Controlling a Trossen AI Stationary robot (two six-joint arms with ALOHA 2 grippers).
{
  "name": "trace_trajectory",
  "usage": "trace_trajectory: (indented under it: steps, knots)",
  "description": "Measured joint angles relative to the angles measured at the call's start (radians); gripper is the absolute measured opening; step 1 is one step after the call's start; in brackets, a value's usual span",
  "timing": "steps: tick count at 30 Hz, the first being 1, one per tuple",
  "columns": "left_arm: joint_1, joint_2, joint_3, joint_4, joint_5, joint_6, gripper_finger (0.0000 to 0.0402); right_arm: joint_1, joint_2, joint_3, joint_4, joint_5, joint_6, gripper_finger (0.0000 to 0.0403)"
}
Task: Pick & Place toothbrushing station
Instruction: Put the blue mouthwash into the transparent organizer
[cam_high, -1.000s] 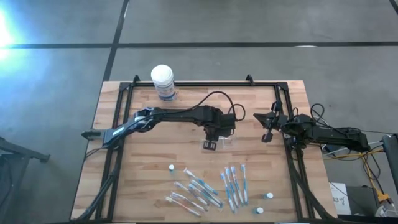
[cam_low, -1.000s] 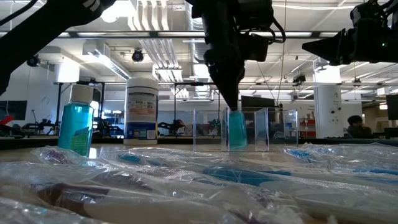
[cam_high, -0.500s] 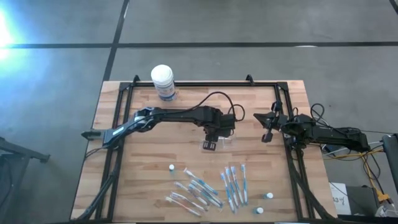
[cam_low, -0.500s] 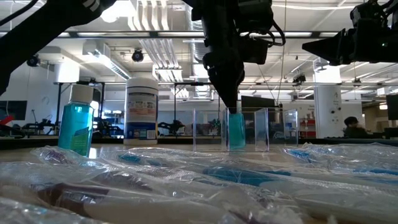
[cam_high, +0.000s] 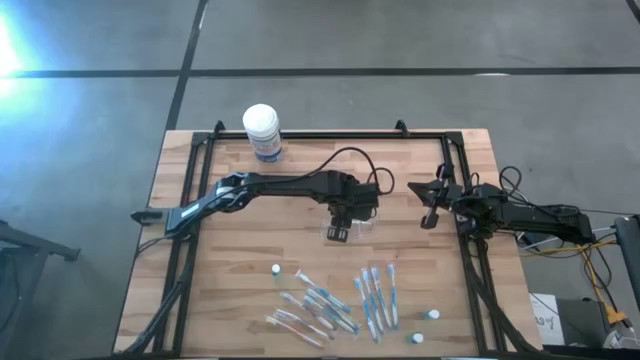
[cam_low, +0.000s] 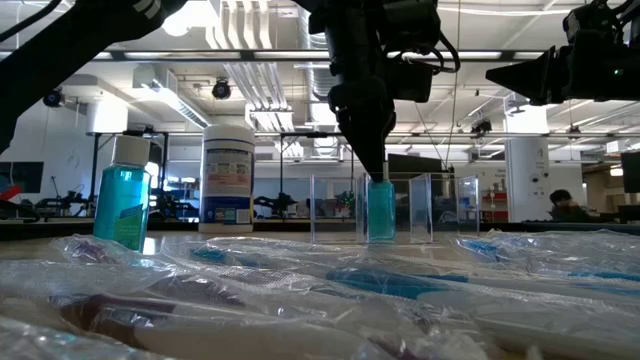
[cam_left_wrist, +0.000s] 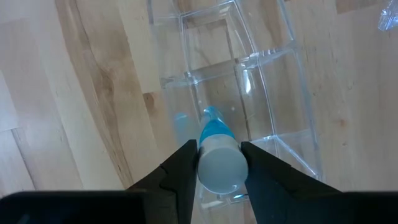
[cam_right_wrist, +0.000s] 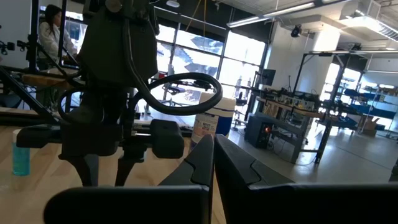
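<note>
The toothbrushing station (cam_high: 356, 228), a clear plastic holder with several compartments (cam_left_wrist: 273, 81), stands on the wooden table near its middle. A small bottle of blue liquid (cam_low: 380, 212) with a pale cap stands upright in one compartment. My left gripper (cam_left_wrist: 219, 165) reaches down from above (cam_low: 372, 168), a finger on either side of the bottle's cap. My right gripper (cam_high: 428, 205) waits shut at the table's right side, raised and level (cam_right_wrist: 213, 155), touching nothing. My left gripper has the bottle's round cap (cam_left_wrist: 221, 169) between its two fingers, one on each side. The fingers come steeply from above, pointing down. The bottle is upright, its blue body (cam_left_wrist: 211, 124) down inside a compartment of the holder.
A white tub with a blue label (cam_high: 263, 130) stands at the far left. Wrapped toothbrushes (cam_high: 315, 308) (cam_high: 378, 295) lie along the near edge, with more small bottles (cam_high: 275, 269) (cam_high: 433, 314) and a taller-looking blue one (cam_low: 125, 200). Black frame rails (cam_high: 190, 200) border the table.
</note>
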Motion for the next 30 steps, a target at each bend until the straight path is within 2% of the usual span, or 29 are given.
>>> trace_trajectory:
  steps: [9, 15, 25, 30]
  knots:
    - [0.000, 0.000, 0.045, -0.010, 0.001, 0.000, 0.0154, 0.000, 0.000, 0.000, 0.000, 0.000, 0.002, 0.0008]
    - [-0.001, -0.003, 0.110, -0.090, 0.001, -0.007, 0.0175, 0.000, 0.000, 0.000, 0.000, 0.000, 0.003, 0.0008]
    - [-0.019, -0.213, 0.079, -0.203, 0.013, -0.210, 0.0177, 0.000, 0.001, 0.000, -0.005, 0.000, 0.002, 0.0008]
    - [-0.064, -0.386, -0.046, -0.121, 0.017, -0.215, 0.0175, 0.001, 0.001, 0.000, -0.006, -0.002, 0.013, 0.0008]
